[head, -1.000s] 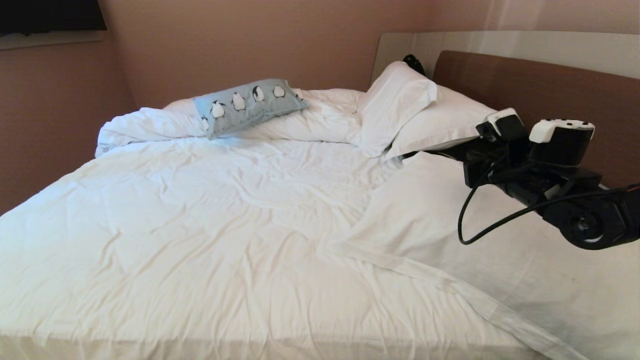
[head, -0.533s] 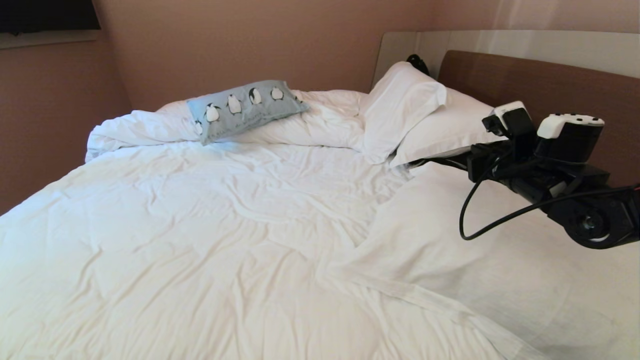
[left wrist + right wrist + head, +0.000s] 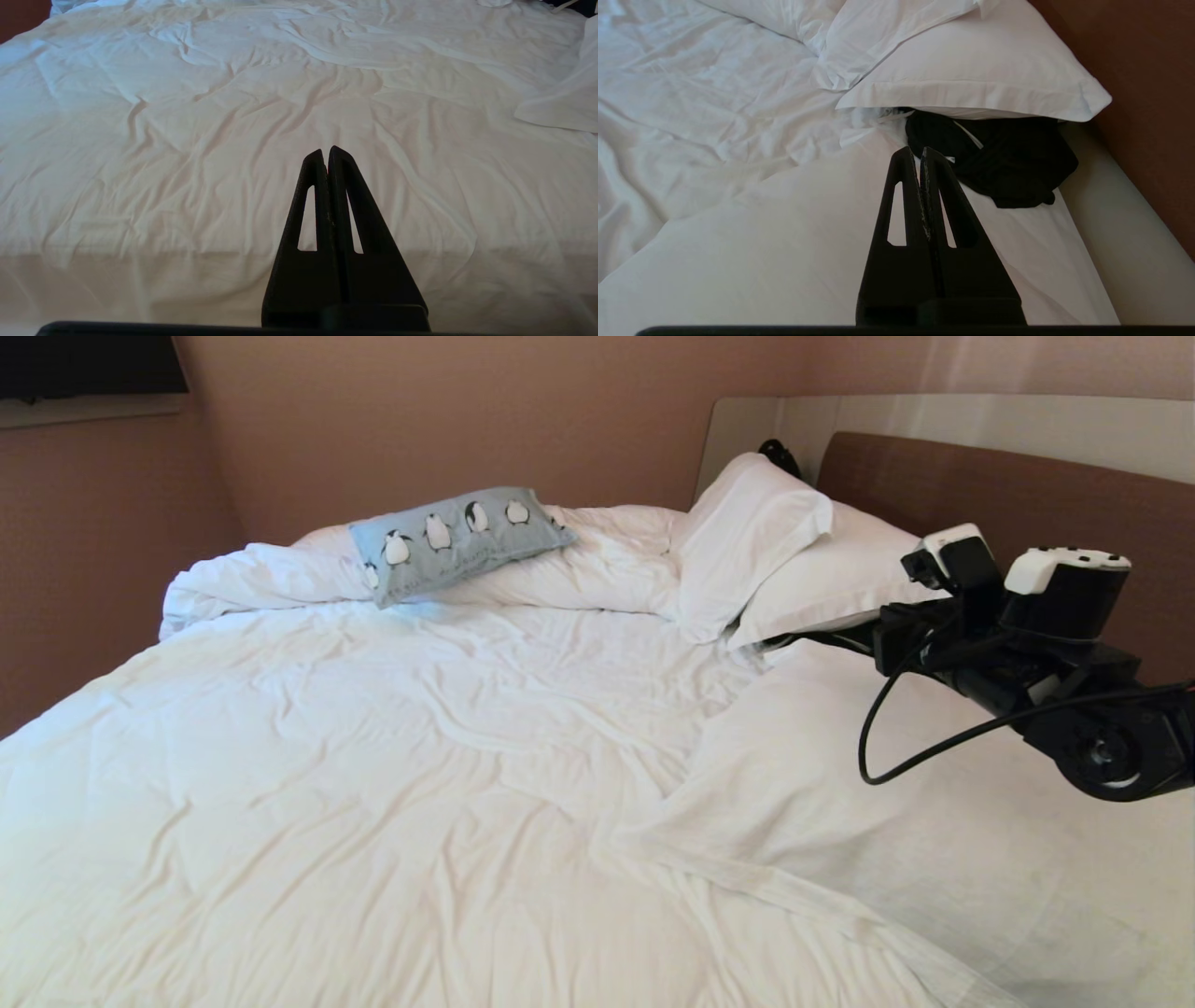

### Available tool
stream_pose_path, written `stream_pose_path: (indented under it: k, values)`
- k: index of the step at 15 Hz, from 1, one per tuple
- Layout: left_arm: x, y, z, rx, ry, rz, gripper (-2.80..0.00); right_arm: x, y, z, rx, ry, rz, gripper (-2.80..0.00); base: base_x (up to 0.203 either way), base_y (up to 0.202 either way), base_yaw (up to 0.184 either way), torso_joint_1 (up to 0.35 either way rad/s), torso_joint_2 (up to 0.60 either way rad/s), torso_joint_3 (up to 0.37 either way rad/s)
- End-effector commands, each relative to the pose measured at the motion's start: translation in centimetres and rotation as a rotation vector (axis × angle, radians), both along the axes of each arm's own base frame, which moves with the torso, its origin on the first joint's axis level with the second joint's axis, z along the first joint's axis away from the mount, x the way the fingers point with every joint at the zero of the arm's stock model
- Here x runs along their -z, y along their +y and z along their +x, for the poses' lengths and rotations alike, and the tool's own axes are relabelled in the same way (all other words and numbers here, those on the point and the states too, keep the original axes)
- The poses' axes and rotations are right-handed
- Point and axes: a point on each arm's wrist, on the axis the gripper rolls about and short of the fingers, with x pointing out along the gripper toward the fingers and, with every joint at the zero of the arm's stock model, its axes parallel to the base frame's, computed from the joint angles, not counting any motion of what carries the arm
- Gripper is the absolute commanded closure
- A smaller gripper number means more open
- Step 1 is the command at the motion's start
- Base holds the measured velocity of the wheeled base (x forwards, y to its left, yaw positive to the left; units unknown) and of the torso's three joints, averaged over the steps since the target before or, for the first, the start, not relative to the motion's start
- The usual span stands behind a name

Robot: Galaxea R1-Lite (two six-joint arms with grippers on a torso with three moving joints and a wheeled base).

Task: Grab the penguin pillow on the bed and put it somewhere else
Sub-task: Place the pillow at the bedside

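Note:
The penguin pillow point(image 3: 457, 541), light blue-grey with a row of black-and-white penguins, lies tilted on the bunched duvet at the far left of the bed point(image 3: 373, 784). My right gripper point(image 3: 771, 640) reaches in from the right, shut and empty, far from that pillow. In the right wrist view the right gripper point(image 3: 919, 151) hangs over the white sheet just short of a black cloth item. My left gripper point(image 3: 326, 151) is shut and empty above the duvet near the bed's near edge; it does not show in the head view.
Two plain white pillows point(image 3: 756, 537) lean against the brown headboard point(image 3: 990, 495). A black cloth item point(image 3: 1008, 163) lies partly under the lower white pillow point(image 3: 971, 79). A folded-back flap of duvet point(image 3: 747, 840) crosses the right half. Pink walls close in the far left.
The whole head view has shifted a little, as the camera came nearer the bed. The penguin pillow and bedding lie as before. Both grippers stay shut.

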Motion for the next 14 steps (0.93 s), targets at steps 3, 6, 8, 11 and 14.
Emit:
stream_pose_path:
  k: [3,6,8,11,14]
  values:
    - [0.0,0.0,0.0,-0.001,-0.001,0.000,0.00,2.2,0.3,1.7,0.001,0.050,-0.013,0.00,0.000,0.000,0.000,0.000,0.00,0.000]
    - [0.0,0.0,0.0,-0.001,0.000,0.000,0.00,3.4,0.6,2.4,-0.006,0.081,-0.019,0.00,0.000,0.000,0.000,0.000,0.00,0.000]
    - [0.0,0.0,0.0,-0.001,0.001,0.000,0.00,4.3,1.8,1.9,-0.041,0.108,-0.029,0.00,0.000,0.000,0.000,0.000,0.00,0.000]
    - [0.0,0.0,0.0,-0.001,0.001,0.000,0.00,4.6,3.2,1.0,-0.085,0.124,-0.035,-2.80,0.000,0.000,0.000,0.000,0.00,0.000]
    - [0.0,0.0,0.0,-0.001,0.000,0.000,0.00,4.9,4.9,0.4,-0.124,0.141,-0.039,-2.80,0.000,0.000,0.000,0.000,0.00,0.000]
